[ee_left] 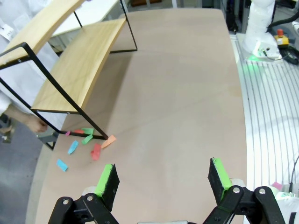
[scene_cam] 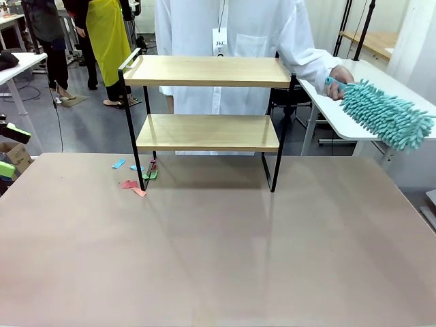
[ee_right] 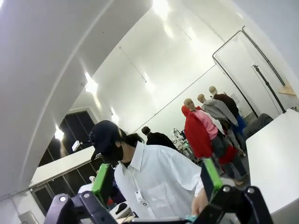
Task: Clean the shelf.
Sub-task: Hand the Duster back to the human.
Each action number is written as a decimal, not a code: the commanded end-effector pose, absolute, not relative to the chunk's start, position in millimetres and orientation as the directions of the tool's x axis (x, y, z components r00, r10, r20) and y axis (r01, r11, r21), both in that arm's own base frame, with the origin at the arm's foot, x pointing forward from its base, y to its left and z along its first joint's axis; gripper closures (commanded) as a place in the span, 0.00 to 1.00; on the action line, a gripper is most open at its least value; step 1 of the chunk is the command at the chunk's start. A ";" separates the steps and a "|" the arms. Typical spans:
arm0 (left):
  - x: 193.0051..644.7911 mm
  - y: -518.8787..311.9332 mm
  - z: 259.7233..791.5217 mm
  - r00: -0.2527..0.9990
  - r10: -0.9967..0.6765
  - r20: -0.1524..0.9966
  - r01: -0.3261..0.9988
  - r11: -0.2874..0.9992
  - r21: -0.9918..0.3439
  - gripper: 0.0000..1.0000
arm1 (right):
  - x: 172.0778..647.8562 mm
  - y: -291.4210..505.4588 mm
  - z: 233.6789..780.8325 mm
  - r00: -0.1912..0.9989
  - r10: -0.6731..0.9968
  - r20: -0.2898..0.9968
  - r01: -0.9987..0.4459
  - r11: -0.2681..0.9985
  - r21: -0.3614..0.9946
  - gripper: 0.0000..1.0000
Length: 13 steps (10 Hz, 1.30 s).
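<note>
Front view, and the shelf (scene_cam: 208, 102) is standing upright at the far side of the table (scene_cam: 218, 252), in the upper middle of the frame, both wooden boards bare and its black legs planted on the tabletop. Behind it a person in a white coat (scene_cam: 231, 34) is facing the table, a badge (scene_cam: 220, 41) hanging at the chest with print reading "JKC". That person's hand (scene_cam: 340, 75) at the upper right is gripping a teal fluffy duster (scene_cam: 388, 112), which is pointing down toward the right edge over a white side table (scene_cam: 340, 119), well apart from the rack. By the rack's lower left leg, small coloured paper scraps (scene_cam: 133, 178) are lying scattered on the tabletop, blue, pink, green and orange among them. Over to the left wrist view: the left gripper (ee_left: 162, 179) is hanging above the table with its green-padded fingers (ee_left: 105, 179) spread wide and nothing between them; the shelf is stretching along the upper left of that frame, the scraps clustered near its foot at the lower left. In the right wrist view the right gripper (ee_right: 156, 179) is pointing up toward the room and the ceiling, its fingers (ee_right: 103, 179) also wide apart and holding nothing, with the white-coated person framed between them. No other lettering is readable on anything here.
</note>
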State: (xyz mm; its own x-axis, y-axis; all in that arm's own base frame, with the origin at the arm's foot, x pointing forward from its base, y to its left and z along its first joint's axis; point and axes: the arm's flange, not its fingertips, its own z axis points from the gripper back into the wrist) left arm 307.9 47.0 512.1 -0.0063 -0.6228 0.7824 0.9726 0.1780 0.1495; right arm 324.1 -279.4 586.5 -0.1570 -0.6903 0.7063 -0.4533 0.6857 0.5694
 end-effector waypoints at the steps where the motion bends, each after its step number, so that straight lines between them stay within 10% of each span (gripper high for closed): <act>1: 309.7 47.0 511.6 -0.025 -0.602 0.798 0.972 0.173 0.161 0.00 | 328.4 -261.0 585.5 -0.148 -0.662 0.735 -0.454 0.706 0.544 0.00; 13: 309.7 47.0 511.6 -0.025 -0.602 0.798 0.972 0.173 0.161 0.00 | 328.4 -261.0 585.5 -0.148 -0.662 0.735 -0.454 0.706 0.544 0.00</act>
State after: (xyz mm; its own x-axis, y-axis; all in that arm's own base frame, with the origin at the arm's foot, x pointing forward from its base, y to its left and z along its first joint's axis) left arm 307.9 47.0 512.0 -0.0060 -0.6228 0.7824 0.9727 0.1779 0.1490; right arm 331.4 -264.6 586.8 -0.1369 -0.6757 0.7244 -0.4632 0.6900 0.5562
